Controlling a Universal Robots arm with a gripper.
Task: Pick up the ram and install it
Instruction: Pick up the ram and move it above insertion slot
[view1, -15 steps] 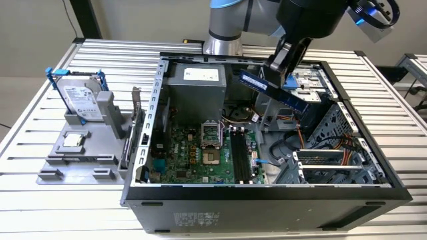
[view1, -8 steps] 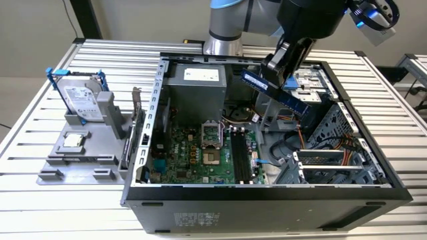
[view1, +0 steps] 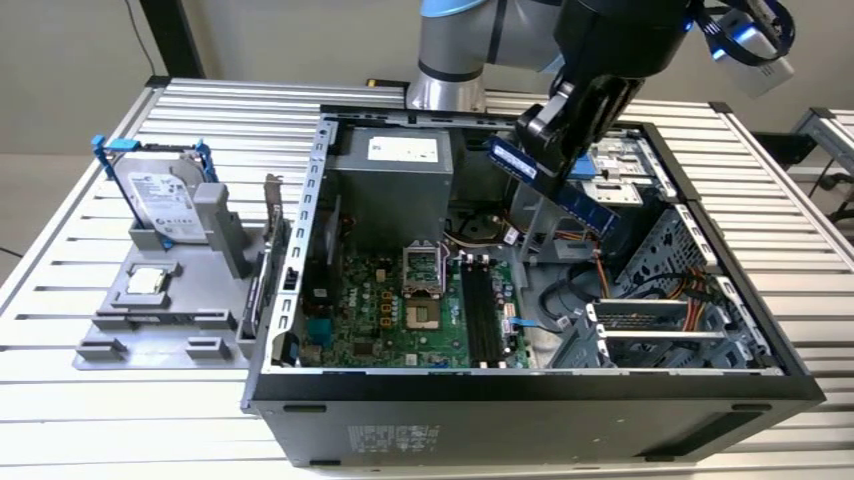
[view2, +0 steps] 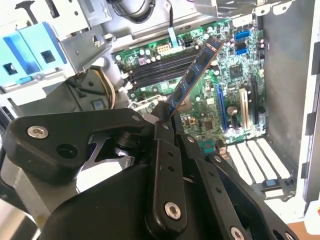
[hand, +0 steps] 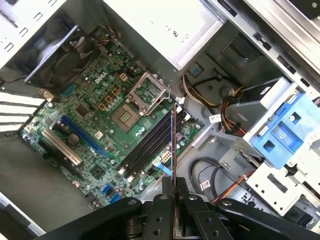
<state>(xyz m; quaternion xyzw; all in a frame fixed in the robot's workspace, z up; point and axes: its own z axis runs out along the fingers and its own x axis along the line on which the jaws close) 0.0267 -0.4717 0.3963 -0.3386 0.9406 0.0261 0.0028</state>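
Note:
My gripper (view1: 538, 135) is shut on the ram (view1: 561, 190), a long narrow bluish stick held tilted in the air above the open computer case (view1: 534, 385). In the second wrist view the ram (view2: 192, 75) sticks out from between the black fingers (view2: 161, 150) over the green motherboard (view2: 210, 95). In the first wrist view the ram (hand: 174, 145) shows edge-on, turned at a clear angle to the black memory slots (hand: 147, 147) and well above them. The slots (view1: 481, 310) lie beside the processor socket and hold nothing.
A silver hard drive (view1: 163, 195) in a blue frame stands on a grey fixture (view1: 154, 320) at the exterior view's left, with an expansion card (view1: 274, 235) beside it. Inside the case are the power supply (view1: 394, 180), cable bundles (hand: 227, 107) and a blue drive caddy (hand: 280, 135).

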